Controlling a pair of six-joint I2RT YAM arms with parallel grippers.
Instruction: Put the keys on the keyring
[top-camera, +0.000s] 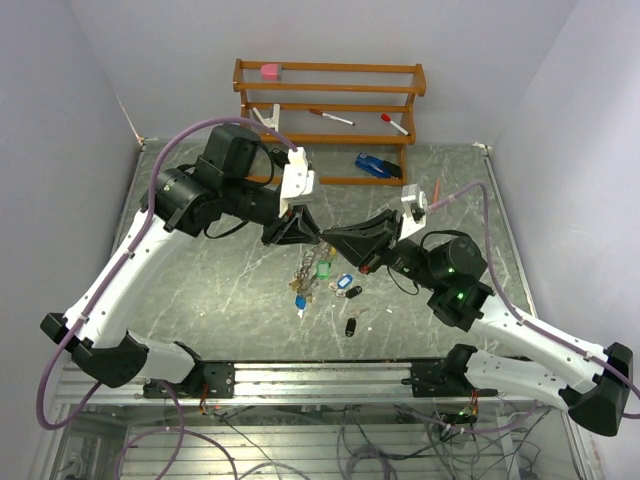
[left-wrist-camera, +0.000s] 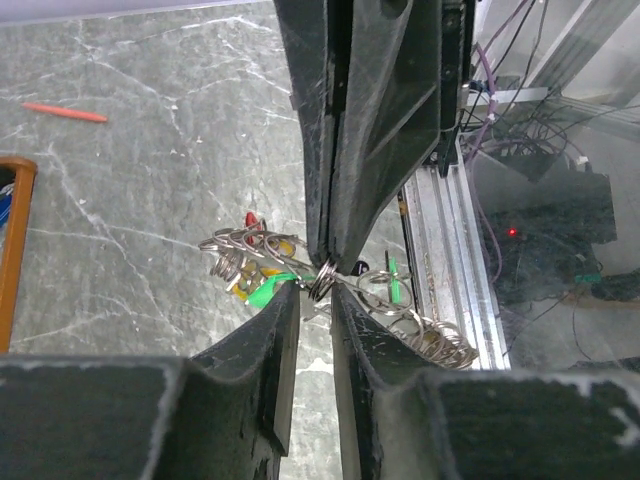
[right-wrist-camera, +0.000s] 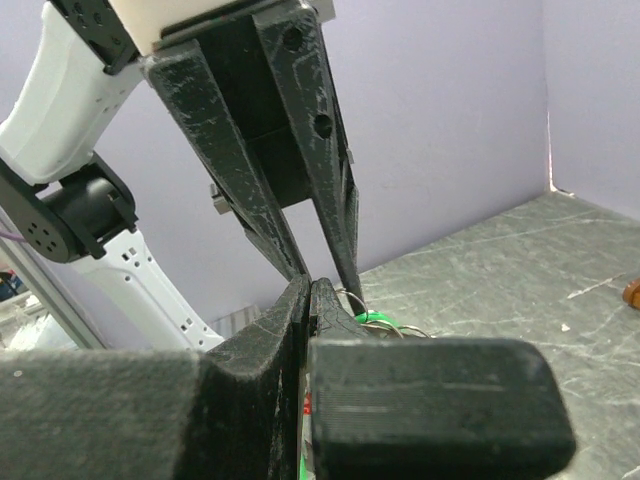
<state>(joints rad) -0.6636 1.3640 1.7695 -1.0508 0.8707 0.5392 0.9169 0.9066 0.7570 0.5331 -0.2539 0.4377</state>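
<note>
Both grippers meet tip to tip above the table's middle. My left gripper (top-camera: 312, 235) (left-wrist-camera: 318, 292) has its jaws a narrow gap apart, with a small silvery coil of the keyring (left-wrist-camera: 321, 279) pinched between the tips. My right gripper (top-camera: 328, 238) (right-wrist-camera: 311, 288) is shut on the thin wire right opposite. The keyring's cluster of red, yellow and green tagged keys (top-camera: 305, 272) (left-wrist-camera: 262, 285) hangs below the tips. A loose blue key (top-camera: 345, 282) and two black keys (top-camera: 354, 292) (top-camera: 351, 326) lie on the table under the right gripper.
A wooden rack (top-camera: 330, 75) stands at the back with a pink block (top-camera: 270, 71) and red-capped pens (top-camera: 330, 117). A blue object (top-camera: 378, 166) lies inside it. The metal rail (top-camera: 320, 375) runs along the near edge. An orange pen (left-wrist-camera: 65, 112) lies on the marbled table.
</note>
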